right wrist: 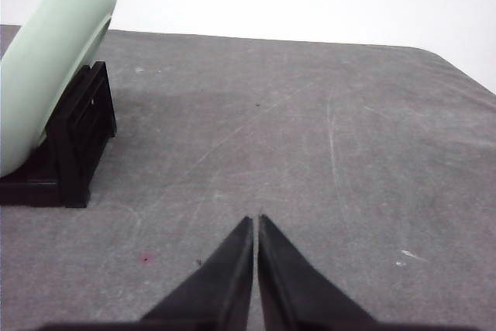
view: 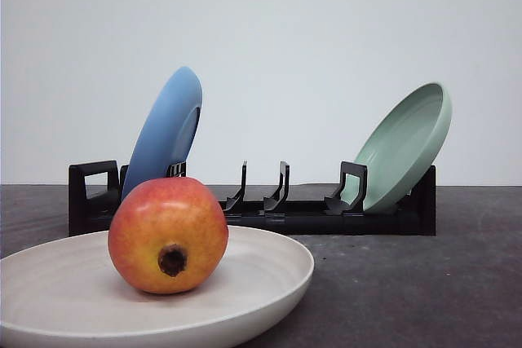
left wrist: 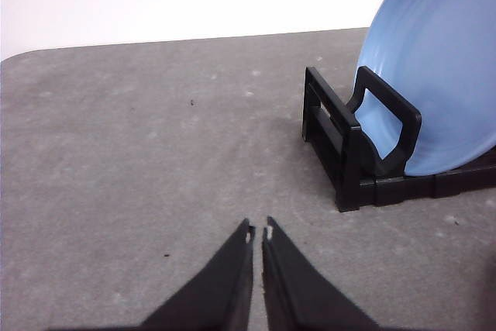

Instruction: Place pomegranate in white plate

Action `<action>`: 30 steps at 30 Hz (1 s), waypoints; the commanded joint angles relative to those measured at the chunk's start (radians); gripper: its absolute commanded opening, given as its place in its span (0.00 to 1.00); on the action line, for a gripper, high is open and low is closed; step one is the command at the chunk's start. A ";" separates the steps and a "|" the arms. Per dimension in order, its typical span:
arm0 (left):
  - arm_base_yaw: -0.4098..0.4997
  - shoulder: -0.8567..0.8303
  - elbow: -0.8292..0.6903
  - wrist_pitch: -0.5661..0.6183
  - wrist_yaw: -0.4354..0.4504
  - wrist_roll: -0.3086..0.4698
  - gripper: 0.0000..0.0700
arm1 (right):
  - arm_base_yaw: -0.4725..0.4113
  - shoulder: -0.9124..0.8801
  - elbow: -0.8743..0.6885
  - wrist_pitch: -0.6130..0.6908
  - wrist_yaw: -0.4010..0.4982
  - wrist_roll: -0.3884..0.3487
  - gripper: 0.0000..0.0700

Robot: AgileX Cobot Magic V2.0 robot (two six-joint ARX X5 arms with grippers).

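Three plates, one fruit and one black dish rack share a grey table: at left, a blue plate leans upright in the rack's first slot; at centre, two slots stand between bare uprights; at right, a pale green plate tilts against the far end. In the foreground, left of centre, the single pomegranate sits inside the white plate, resting on its shallow floor, red on its upper skin and blending to orange-yellow around the dark brown calyx that faces the camera. The white plate's raised rim runs off the left and lower edges of the front view; bare tabletop lies to its right and between it and the rack. The left gripper hovers over bare table beside the rack's blue-plate end, fingertips pressed nearly together on nothing. The right gripper is likewise closed and empty, over bare table beside the green-plate end.
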 commanded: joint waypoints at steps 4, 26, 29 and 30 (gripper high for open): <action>0.001 -0.002 -0.010 -0.004 0.005 0.010 0.00 | -0.002 -0.001 -0.005 0.006 0.001 0.007 0.00; 0.001 -0.002 -0.010 -0.004 0.005 0.010 0.00 | -0.002 -0.001 -0.005 0.006 0.001 0.007 0.00; 0.001 -0.002 -0.010 -0.004 0.005 0.011 0.00 | -0.002 -0.001 -0.005 0.006 0.001 0.007 0.00; 0.001 -0.002 -0.010 -0.004 0.005 0.010 0.00 | -0.002 -0.001 -0.005 0.006 0.001 0.007 0.00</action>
